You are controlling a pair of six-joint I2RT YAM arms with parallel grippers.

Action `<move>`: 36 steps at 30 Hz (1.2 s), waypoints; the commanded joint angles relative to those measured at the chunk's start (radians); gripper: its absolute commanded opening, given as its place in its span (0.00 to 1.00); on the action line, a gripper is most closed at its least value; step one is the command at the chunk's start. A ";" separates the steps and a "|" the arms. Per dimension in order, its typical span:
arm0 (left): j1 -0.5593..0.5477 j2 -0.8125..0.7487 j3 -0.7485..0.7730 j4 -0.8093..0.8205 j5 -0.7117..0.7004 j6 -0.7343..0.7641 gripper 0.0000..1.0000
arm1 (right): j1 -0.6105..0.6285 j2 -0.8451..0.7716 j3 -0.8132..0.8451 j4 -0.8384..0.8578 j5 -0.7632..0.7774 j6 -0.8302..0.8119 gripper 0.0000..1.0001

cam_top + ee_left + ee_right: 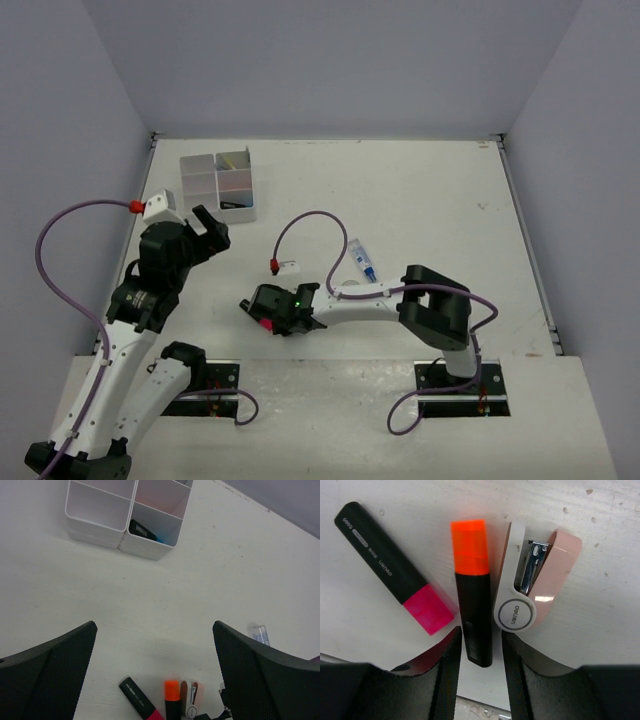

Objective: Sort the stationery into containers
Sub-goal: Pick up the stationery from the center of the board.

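Observation:
The white divided tray [200, 180] stands at the far left; its right-hand compartments hold pens and a black-and-blue highlighter [142, 531]. An orange-ended highlighter [472, 590] lies on the table between a pink-ended highlighter [395, 565] and a pink-and-white mini stapler [535, 585]. My right gripper [481, 645] is low over them. Its jaws straddle the orange highlighter's black end, with a small gap on the right side. My left gripper [154, 627] is wide open and empty above the table, between the tray and this group. A blue-capped tube [362, 260] lies further right.
The tray [95, 530] has empty left compartments facing the left wrist camera. A clear tape ring [350, 291] lies beside the right forearm. Purple cables loop over both arms. Grey walls close in the table on three sides.

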 commanded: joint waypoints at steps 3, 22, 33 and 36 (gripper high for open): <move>0.004 0.001 0.002 -0.004 0.004 0.034 1.00 | -0.019 0.030 0.044 0.000 0.003 -0.014 0.39; 0.004 0.031 -0.050 0.073 0.224 0.030 1.00 | -0.020 -0.035 0.059 -0.005 0.024 -0.120 0.00; -0.009 0.106 -0.325 0.665 0.910 -0.239 1.00 | -0.006 -0.527 -0.316 0.477 0.157 -0.402 0.00; -0.036 0.130 -0.345 0.744 0.947 -0.287 0.98 | -0.004 -0.546 -0.313 0.477 0.165 -0.436 0.00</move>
